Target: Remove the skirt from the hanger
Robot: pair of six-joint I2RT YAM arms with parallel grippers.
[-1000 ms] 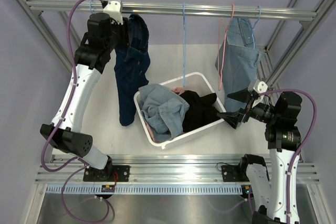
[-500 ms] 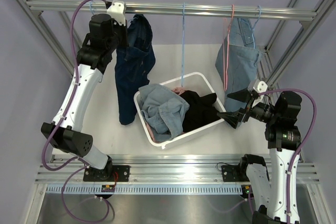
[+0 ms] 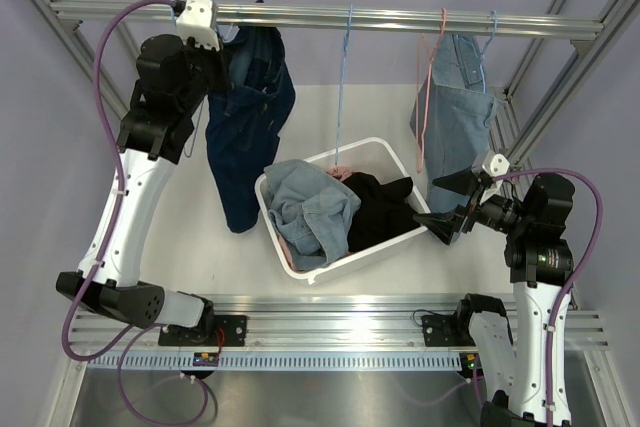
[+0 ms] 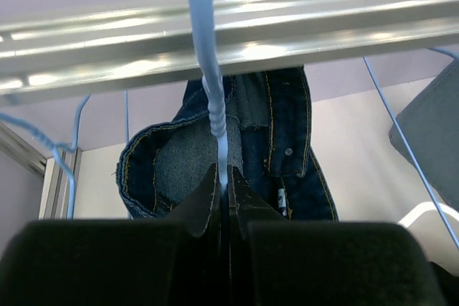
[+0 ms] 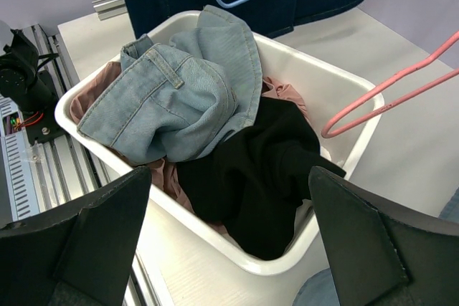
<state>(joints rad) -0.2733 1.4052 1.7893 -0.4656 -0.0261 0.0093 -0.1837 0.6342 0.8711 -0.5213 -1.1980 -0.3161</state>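
Observation:
The dark blue denim skirt [image 3: 243,127] hangs below the metal rail [image 3: 380,18] at the back left, on a light blue hanger [image 4: 215,109]. My left gripper [image 3: 214,35] is up at the rail, shut on the hanger's twisted neck just above the skirt's waistband [image 4: 276,130]. In the left wrist view the gripper [image 4: 224,177] has both jaws pressed against the blue wire. My right gripper [image 3: 446,211] hovers open at the right end of the white basket [image 3: 303,270], nothing between its jaws. The right wrist view shows that gripper [image 5: 229,177] over the basket rim [image 5: 208,228].
The basket holds a light denim garment [image 5: 179,91], a black garment [image 5: 265,170] and pink cloth. An empty blue hanger [image 3: 343,87] hangs mid-rail. A pink hanger [image 3: 428,97] and a light denim garment [image 3: 456,112] hang at the right. Frame posts stand at both sides.
My left gripper has shut on the hanger's neck and moved up, carrying hanger and skirt with it. The right arm has not moved.

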